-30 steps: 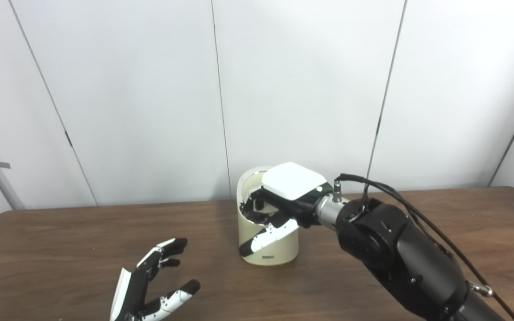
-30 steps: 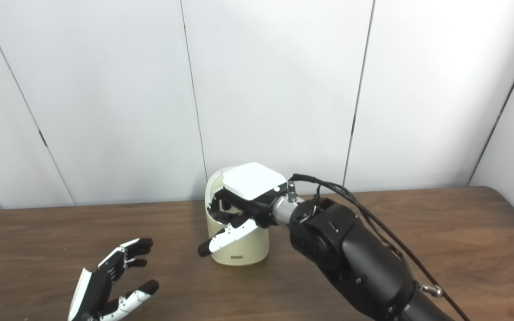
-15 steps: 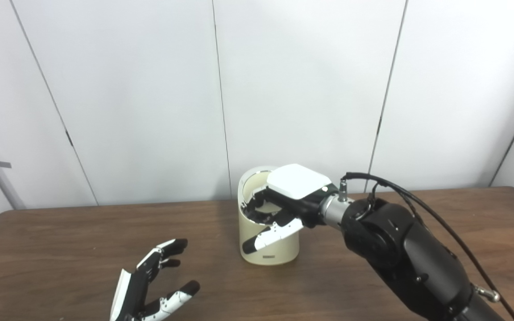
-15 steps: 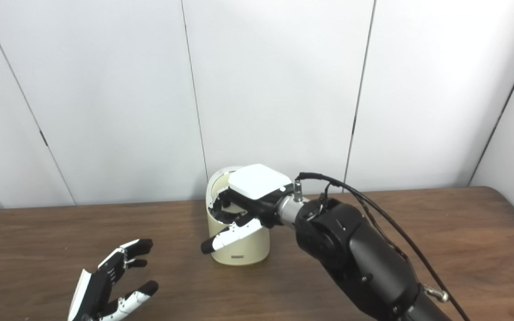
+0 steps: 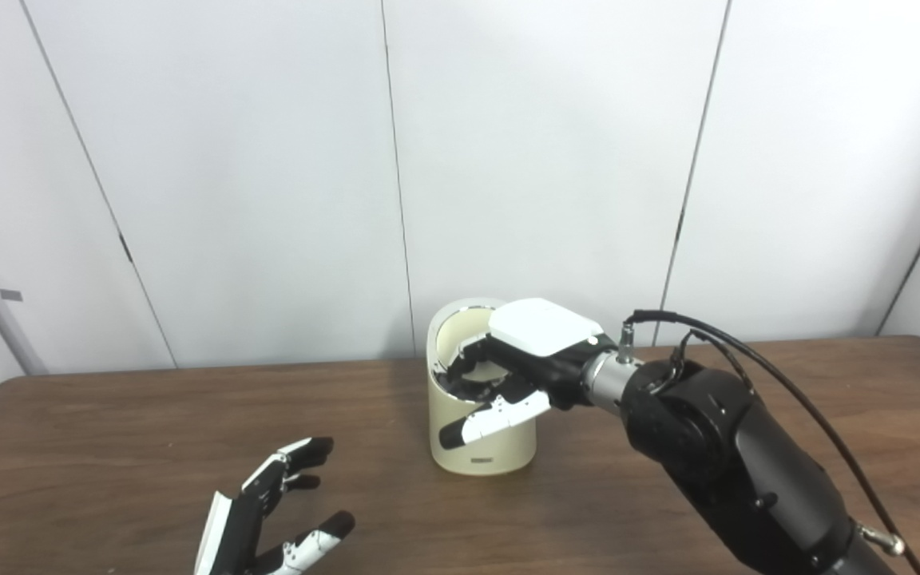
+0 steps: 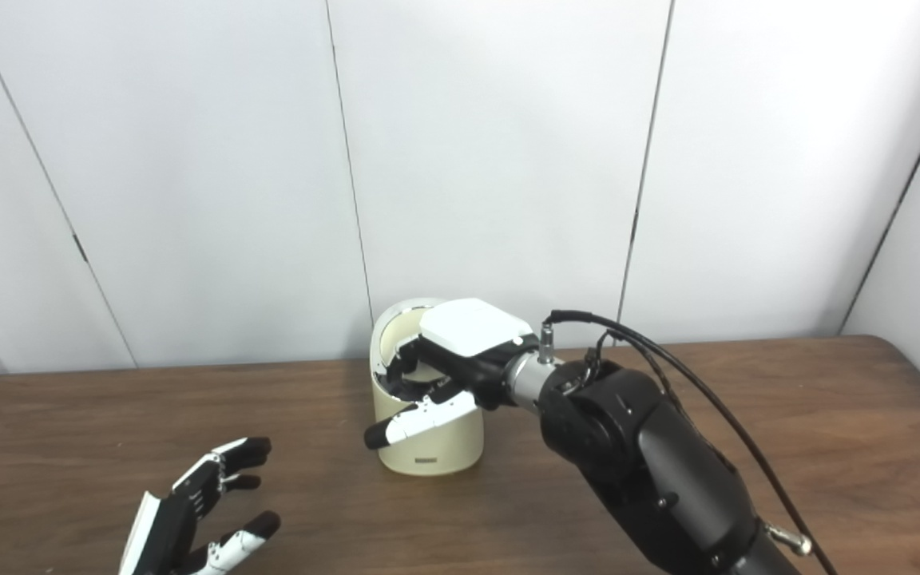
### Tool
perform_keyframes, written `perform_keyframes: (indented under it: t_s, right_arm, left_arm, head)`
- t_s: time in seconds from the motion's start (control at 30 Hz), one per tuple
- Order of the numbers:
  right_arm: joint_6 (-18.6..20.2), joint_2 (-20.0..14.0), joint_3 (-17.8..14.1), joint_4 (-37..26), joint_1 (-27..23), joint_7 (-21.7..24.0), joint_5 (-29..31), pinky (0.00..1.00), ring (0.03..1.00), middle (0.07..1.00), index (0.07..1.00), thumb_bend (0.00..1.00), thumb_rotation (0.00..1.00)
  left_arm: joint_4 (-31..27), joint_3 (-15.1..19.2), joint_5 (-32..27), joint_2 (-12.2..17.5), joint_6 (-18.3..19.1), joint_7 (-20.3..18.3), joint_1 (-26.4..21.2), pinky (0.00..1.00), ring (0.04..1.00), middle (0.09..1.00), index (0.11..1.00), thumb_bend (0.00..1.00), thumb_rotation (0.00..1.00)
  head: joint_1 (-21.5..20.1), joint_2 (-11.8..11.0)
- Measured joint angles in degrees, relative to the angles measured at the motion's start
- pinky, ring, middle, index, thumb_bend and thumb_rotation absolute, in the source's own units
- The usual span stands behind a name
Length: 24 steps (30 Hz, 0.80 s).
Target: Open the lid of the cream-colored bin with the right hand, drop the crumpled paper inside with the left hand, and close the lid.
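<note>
Since a second ago the right hand (image 5: 520, 375) has edged slightly toward 3 o'clock, uncovering a little more of the bin's mouth; left hand (image 5: 264, 519) has shifted slightly toward 6 o'clock.

Cream-colored bin (image 5: 480, 435) stands at table (image 5: 109, 447) centre, just under 12 o'clock. Lid (image 5: 460, 319) stands up behind the opening, not yet shut. Right hand hovers over the rim, fingers loosely curled, thumb out front; whether it grips the lid or rim, cannot tell. Left hand at 7 o'clock, fingers spread, holding nothing. No crumpled paper visible; presumably inside.

Judgement: bin looks light, smooth plastic, likely to skid or tip. Lid stiff, hinged at rear; press its top edge downward, gently.
</note>
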Motion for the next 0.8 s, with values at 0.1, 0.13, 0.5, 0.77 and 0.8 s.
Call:
perform_keyframes:
  t_s: [0.1,0.13,0.5,0.77,0.8]
  right_arm:
    - [0.23,0.37,-0.79,0.00,0.46,-0.49,0.45,0.81,0.740,0.733,0.716,0.89,0.98]
    - [0.57,0.53,-0.94,0.00,0.67,-0.87,0.51,0.82,0.743,0.735,0.720,0.89,0.98]
    - [2.30,1.06,-1.26,-0.70,1.87,-1.26,0.83,0.83,0.770,0.763,0.736,0.88,1.00]
    - [2.32,1.02,-1.13,-0.61,2.20,-1.33,1.28,0.85,0.793,0.777,0.744,0.91,0.99]
    - [2.37,1.02,-1.14,-0.60,2.23,-1.33,1.33,0.85,0.796,0.779,0.745,0.92,0.99]
  left_arm:
    - [-0.03,-0.01,-0.02,0.01,0.07,-0.04,0.00,0.70,0.777,0.778,0.761,0.93,0.56]
    - [-0.04,0.00,-0.04,0.02,0.09,-0.04,0.00,0.70,0.778,0.778,0.760,0.93,0.55]
    - [-0.16,0.01,0.00,0.13,0.37,-0.07,0.10,0.70,0.779,0.777,0.761,0.94,0.56]
    - [-0.20,0.00,-0.32,0.13,0.46,-0.09,0.16,0.71,0.782,0.778,0.759,0.93,0.55]
    - [-0.21,0.00,-0.35,0.12,0.46,-0.09,0.16,0.71,0.780,0.776,0.758,0.93,0.55]
  head:
    - [0.00,0.09]
    - [0.00,0.09]
    - [0.09,0.26]
    - [0.26,0.53]
    - [0.35,0.53]
